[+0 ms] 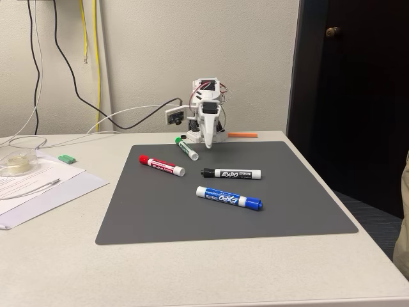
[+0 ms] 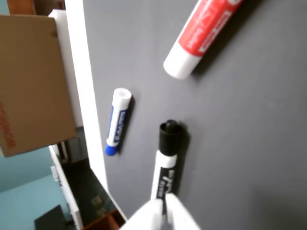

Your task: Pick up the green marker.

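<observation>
The green marker (image 1: pixel 186 148), with a green cap and white barrel, lies at the back of the dark grey mat (image 1: pixel 192 220) in the fixed view. My white gripper (image 1: pixel 208 144) points down just right of it, fingers together and holding nothing. The red marker (image 1: pixel 162 165), black marker (image 1: pixel 231 173) and blue marker (image 1: pixel 229 199) lie further forward on the mat. In the wrist view my gripper (image 2: pixel 163 215) sits at the bottom edge, over the barrel of the black marker (image 2: pixel 165 163). The blue marker (image 2: pixel 117 122) and red marker (image 2: pixel 206 33) lie beyond it.
A small flat green block (image 1: pixel 67 158), papers (image 1: pixel 38 185) and a clear round dish (image 1: pixel 16 163) lie left of the mat. An orange strip (image 1: pixel 243 135) sits behind it. Cables hang on the wall. A cardboard box (image 2: pixel 33 81) stands past the table edge.
</observation>
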